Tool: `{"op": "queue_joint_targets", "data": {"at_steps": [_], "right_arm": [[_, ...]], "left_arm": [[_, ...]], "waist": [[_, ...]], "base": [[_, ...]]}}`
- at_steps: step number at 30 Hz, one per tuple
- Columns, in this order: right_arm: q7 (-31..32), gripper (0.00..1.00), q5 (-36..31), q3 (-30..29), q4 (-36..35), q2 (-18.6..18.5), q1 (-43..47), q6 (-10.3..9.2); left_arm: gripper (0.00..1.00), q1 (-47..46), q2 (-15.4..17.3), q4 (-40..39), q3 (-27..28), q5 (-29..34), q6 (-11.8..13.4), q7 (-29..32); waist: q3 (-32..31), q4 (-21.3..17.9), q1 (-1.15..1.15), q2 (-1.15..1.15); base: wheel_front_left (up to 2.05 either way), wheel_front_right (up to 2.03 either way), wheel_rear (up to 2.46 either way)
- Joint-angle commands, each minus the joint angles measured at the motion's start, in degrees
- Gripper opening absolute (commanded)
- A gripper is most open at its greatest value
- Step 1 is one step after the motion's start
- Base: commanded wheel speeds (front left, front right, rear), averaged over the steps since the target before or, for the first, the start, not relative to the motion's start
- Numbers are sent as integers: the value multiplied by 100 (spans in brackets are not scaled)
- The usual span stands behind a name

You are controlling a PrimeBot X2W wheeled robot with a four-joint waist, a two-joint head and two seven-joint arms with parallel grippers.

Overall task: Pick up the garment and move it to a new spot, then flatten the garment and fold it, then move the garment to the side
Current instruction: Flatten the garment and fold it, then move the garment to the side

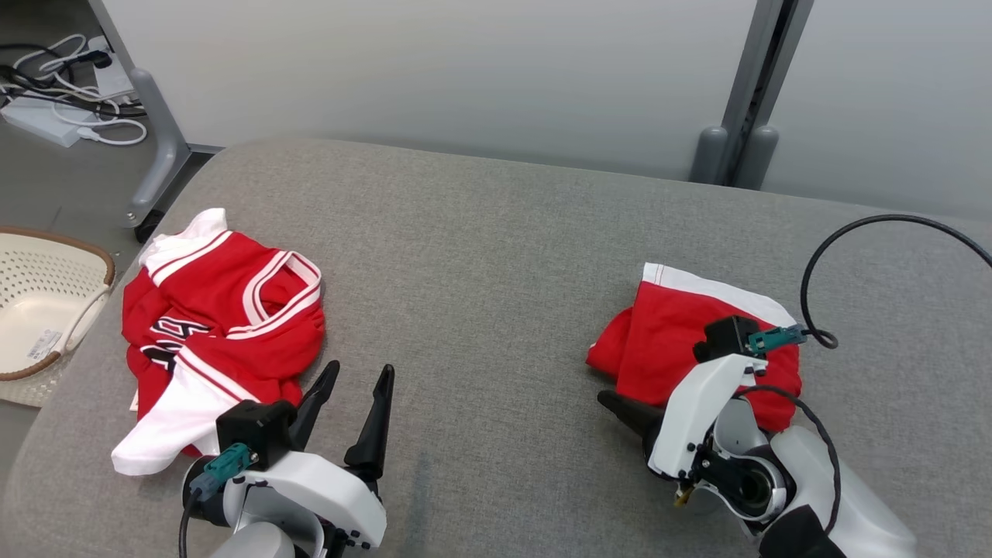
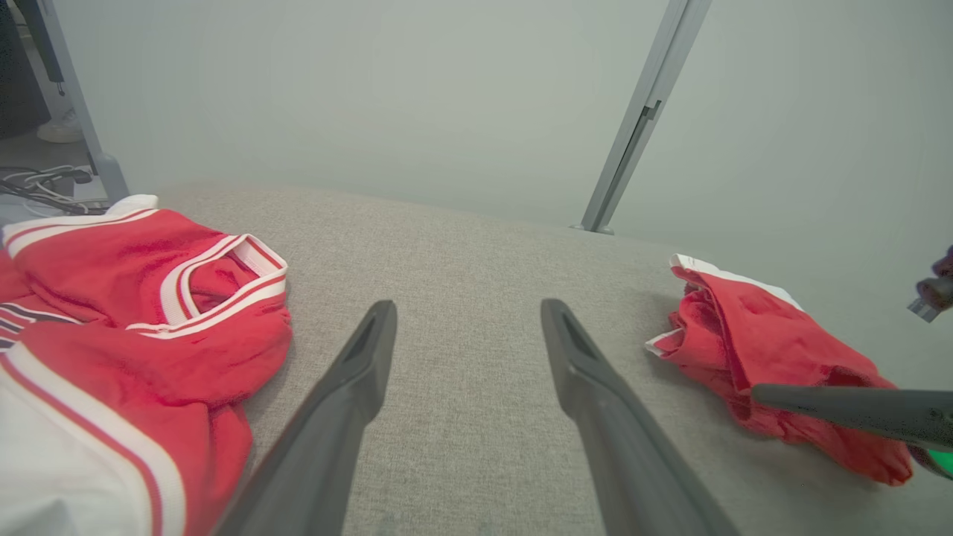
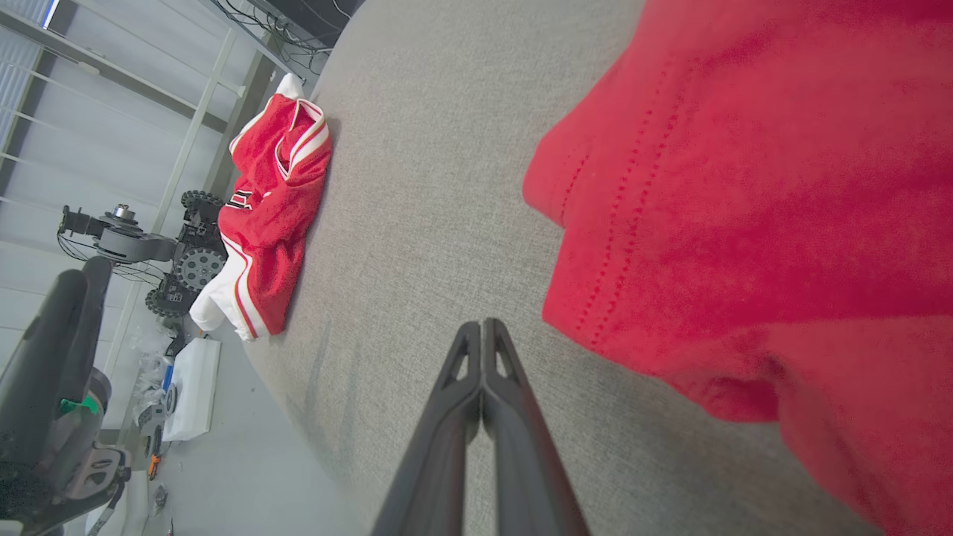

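A broad, grey, cloth-covered padded surface (image 1: pixel 480 256) holds two garments, well apart. On the robot's left lies a crumpled red-and-white sports jersey of thin knit fabric (image 1: pixel 225 325). Its black lettering is partly hidden in the folds, and a white hem spills toward the near edge. It is bunched rather than spread, so it looks like the garment waiting to be picked up.

The left gripper (image 1: pixel 359 368) hovers just beside the jersey's near right corner. Its two long dark fingers are spread wide with nothing between them, pointing away from the robot over bare cloth. This released pose suits a reach for the jersey, though it touches nothing yet.

On the robot's right sits a compact red cloth bundle with a white band along its far edge (image 1: pixel 666 333). It is layered neatly enough to seem folded and set aside.

The right gripper (image 1: pixel 606 398) is beside the bundle's near left edge, fingers clenched tight together and empty, pointing toward the middle of the surface. Whether it touches the bundle cannot be told. Though shut, it is on the move.

Beyond the surface's left edge stands a cream perforated plastic basket with a brown rim (image 1: pixel 101 263).
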Motion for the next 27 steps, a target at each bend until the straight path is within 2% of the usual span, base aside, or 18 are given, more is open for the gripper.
{"op": "queue_joint_targets", "data": {"at_steps": [1, 2, 3, 5, 6, 7, 13, 17, 22, 27], "right_arm": [[-55, 0, 85, 3, -156, -85, 92, 14], [-81, 0, 112, -7, -273, -137, 120, 13], [-113, 21, 133, -22, -403, -186, 142, 14], [-169, 48, 129, -76, -644, -301, 161, 14], [-202, 89, 111, -129, -763, -368, 181, 14], [-239, 100, 91, -188, -873, -439, 215, 14], [-504, 100, -94, -796, -1348, -797, 387, 14], [-580, 100, -183, -1370, -1332, -848, 544, 14], [-213, 100, -92, -1944, -913, -740, 556, 14], [155, 100, -245, -2247, -118, -689, 191, 14]], "left_arm": [[100, 52, 31, -17, 27, -24, 32, -4], [100, 56, 31, -24, 27, -24, 36, -6], [100, 57, 36, -31, 33, -24, 41, -8], [100, 58, 46, -55, 47, -18, 56, -16], [100, 70, 51, -63, 53, -14, 59, -20], [100, 89, 56, -75, 59, -11, 68, -25], [100, 165, 63, -117, 81, 45, 86, -36], [100, 183, 66, -124, 70, 69, 98, -43], [100, 123, 85, -138, 48, 84, 86, -17], [100, 0, 73, -132, 4, 113, 49, 13]], "waist": [[-33, -73, 0, 0], [-48, -108, 0, 0], [-63, -149, 0, 0], [-86, -236, 0, 0], [-95, -280, 0, 0], [-105, -326, 0, 0], [-151, -538, 0, 0], [-174, -610, 0, 0], [-113, -658, 0, 0], [9, -619, 0, 0]], "base": [[0, 0, 0], [0, 0, 0], [0, 0, 0], [0, 0, 0], [0, 0, 0], [0, 0, 0], [0, 0, 0], [0, 0, 0], [0, 0, 0], [0, 0, 0]]}}
